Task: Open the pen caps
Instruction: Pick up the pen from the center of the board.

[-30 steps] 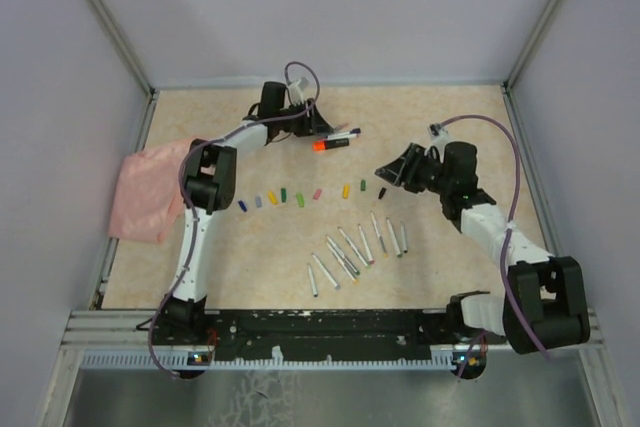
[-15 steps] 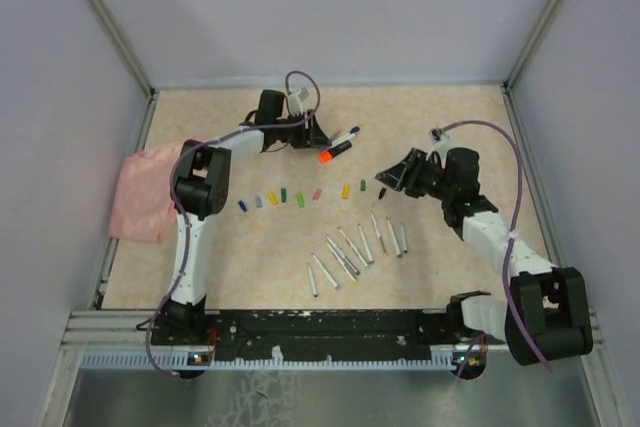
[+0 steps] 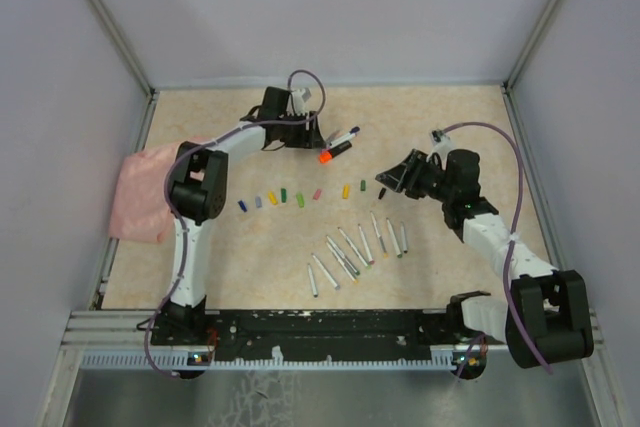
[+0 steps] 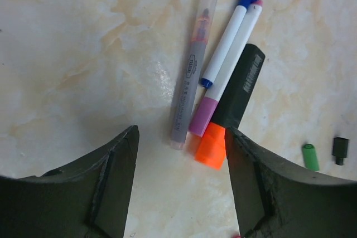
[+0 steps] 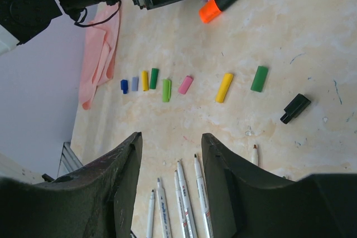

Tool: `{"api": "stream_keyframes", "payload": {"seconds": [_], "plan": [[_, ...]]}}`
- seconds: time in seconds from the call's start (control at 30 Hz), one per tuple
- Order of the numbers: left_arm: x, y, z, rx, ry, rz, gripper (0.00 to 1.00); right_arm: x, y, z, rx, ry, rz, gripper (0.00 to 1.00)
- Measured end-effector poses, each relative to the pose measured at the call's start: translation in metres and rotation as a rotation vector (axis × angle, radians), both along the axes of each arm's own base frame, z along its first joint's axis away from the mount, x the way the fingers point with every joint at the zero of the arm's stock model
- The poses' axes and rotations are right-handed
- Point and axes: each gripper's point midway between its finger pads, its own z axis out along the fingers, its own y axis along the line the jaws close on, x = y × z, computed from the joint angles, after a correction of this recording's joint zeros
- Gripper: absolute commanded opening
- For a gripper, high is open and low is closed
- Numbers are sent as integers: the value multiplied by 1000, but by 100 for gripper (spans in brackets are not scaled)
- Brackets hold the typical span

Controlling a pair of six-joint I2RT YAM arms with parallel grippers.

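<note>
Three capped pens lie side by side with a dark highlighter (image 4: 239, 88) that has an orange cap (image 4: 212, 147): a grey one (image 4: 188, 90), a blue-capped one (image 4: 230, 36) and a purple-capped one (image 4: 207, 111). My left gripper (image 4: 181, 137) is open just short of their near ends, holding nothing; from above this gripper (image 3: 313, 137) sits left of the pens (image 3: 340, 142). A row of loose pen caps (image 5: 166, 90) runs from blue (image 5: 124, 86) to black (image 5: 295, 108). My right gripper (image 5: 171, 137) hangs open and empty above several uncapped pens (image 5: 183, 196).
A pink cloth (image 3: 145, 192) lies at the table's left edge. The uncapped pens (image 3: 355, 247) fan out near the front centre, and the cap row (image 3: 300, 197) crosses the middle. Grey walls close in the back and both sides.
The left jaws have spread wider. The orange-capped highlighter has turned from lying sideways to slanting beside the other pens. The right arm has barely moved.
</note>
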Motion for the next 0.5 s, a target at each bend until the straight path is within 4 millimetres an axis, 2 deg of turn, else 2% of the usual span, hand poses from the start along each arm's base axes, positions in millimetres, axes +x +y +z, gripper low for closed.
{"api": "stream_keyframes", "payload": {"seconds": [0.1, 0.3, 0.43, 0.5], "plan": [[-5, 0, -2, 92, -30, -13, 69, 0, 0, 0, 0, -1, 0, 47], [-15, -13, 2, 209, -98, -85, 71, 0, 0, 0, 1, -1, 3, 47], [-10, -22, 18, 215, -137, -98, 67, 0, 0, 0, 1, -1, 4, 47], [-1, -22, 30, 205, -162, -87, 60, 0, 0, 0, 1, -1, 3, 47]]}}
